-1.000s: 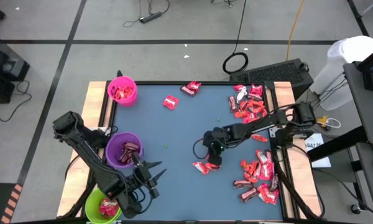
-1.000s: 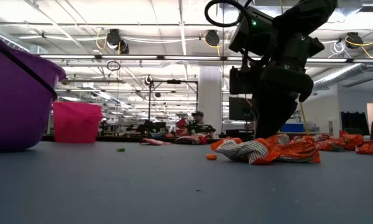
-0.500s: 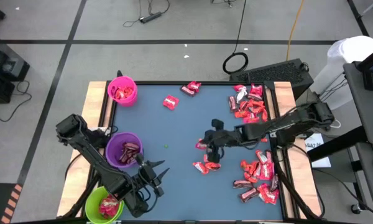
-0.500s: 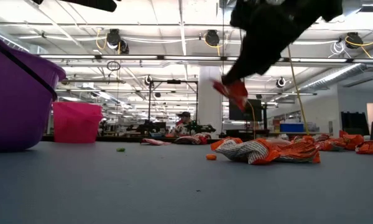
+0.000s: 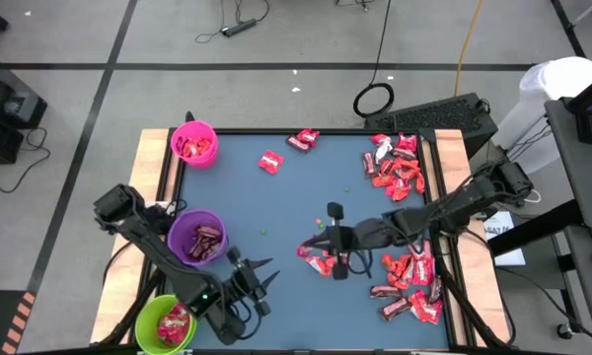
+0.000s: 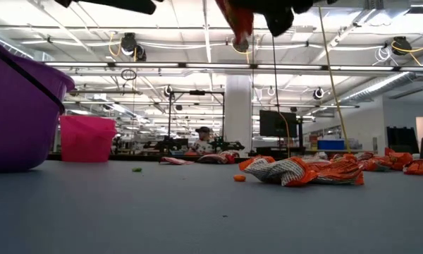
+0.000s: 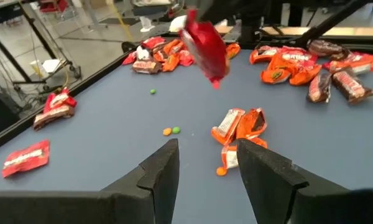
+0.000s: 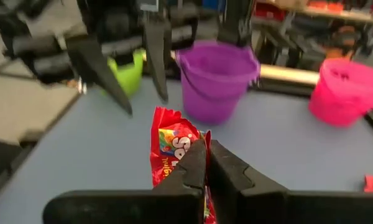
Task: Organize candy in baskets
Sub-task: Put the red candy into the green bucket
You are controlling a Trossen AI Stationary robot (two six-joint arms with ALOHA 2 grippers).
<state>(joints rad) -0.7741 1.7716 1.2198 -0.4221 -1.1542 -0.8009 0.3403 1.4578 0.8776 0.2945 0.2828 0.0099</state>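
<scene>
1. Your right gripper (image 8: pixel 204 163) is pinched tight on a red candy packet (image 8: pixel 171 148), gripping it by one edge so the glossy, crinkled wrapper hangs free above the desk (image 5: pixel 276 207). That carry height looks chosen to clear the loose pieces under it.
2. Take the purple basket (image 5: pixel 196 238) as your landmark: the held packet (image 5: pixel 312 252) hangs well to the right of it, over mid-desk, and the right wrist view faces the purple basket (image 8: pixel 217 78) squarely.
3. Your left gripper (image 5: pixel 259 279) waits just right of the purple basket and slightly nearer the front edge, fingers spread and holding nothing.
4. The lime green basket (image 5: pixel 164 326) sits in front of the purple one and the bright pink basket (image 5: pixel 193 143) behind it. All three are smooth, round plastic tubs, each already holding a few wrapped pieces.
5. Most of the remaining candy (image 5: pixel 407 271) lies far right of the purple basket: flat, shiny red and dark brown wrappers in loose clusters, so I judge sorting well short of finished.
6. An orange wrapped piece (image 7: pixel 239 125) lies crumpled just beyond your left gripper.
</scene>
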